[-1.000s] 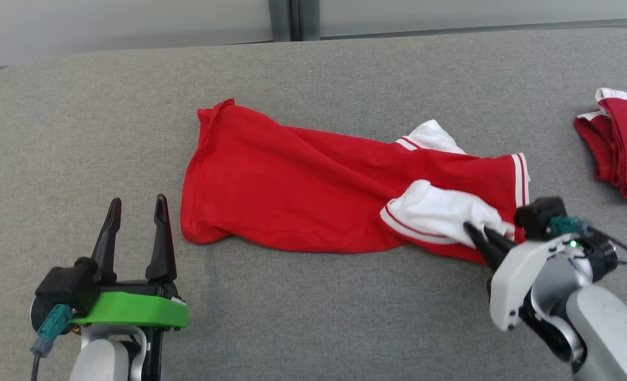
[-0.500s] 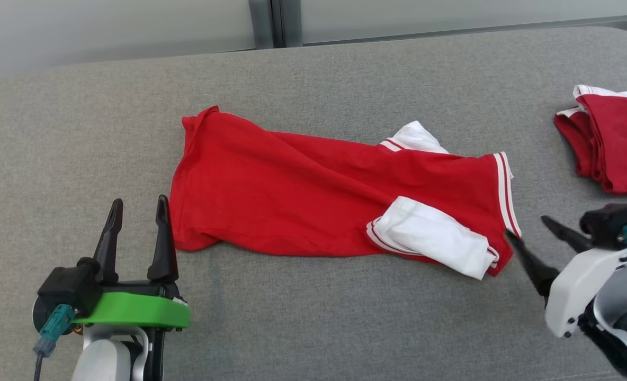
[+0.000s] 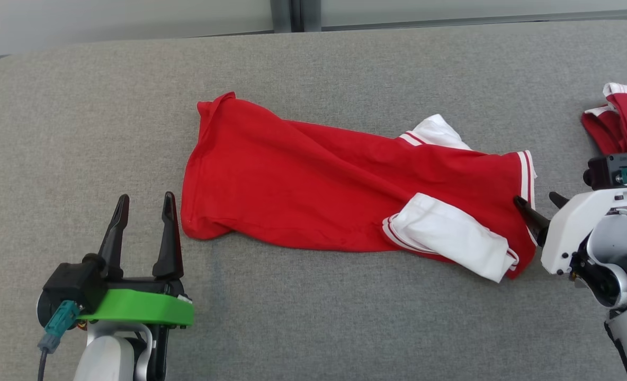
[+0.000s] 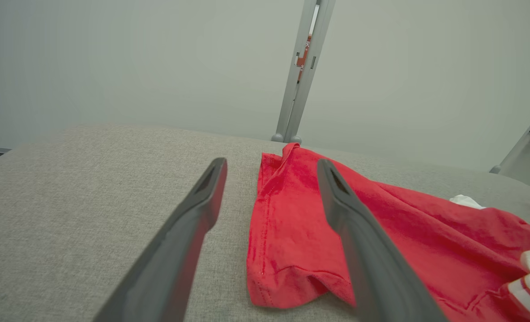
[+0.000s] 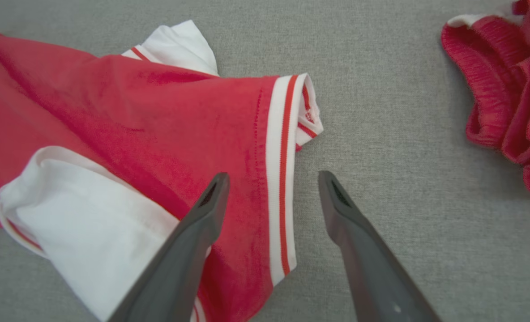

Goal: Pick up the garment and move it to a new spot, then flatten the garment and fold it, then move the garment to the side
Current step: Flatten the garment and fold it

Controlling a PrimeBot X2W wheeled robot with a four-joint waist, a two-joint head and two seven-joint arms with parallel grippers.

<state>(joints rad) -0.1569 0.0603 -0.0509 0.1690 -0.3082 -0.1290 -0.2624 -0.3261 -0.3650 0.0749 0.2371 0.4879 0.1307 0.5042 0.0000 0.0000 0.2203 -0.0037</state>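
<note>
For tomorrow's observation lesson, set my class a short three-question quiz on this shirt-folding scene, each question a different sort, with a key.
1. True or false: the right gripper is shut on the red shirt's near sleeve.
2. Where does the second red garment lie? A) on top of the shirt; B) on the grey table, apart from the shirt, to its right; C) in the right gripper's fingers.
3. Fill in: both of the shirt's sleeves are mostly ___.
Key: 1 false: its fingers stand open, holding nothing. 2 B. 3 white.
</note>
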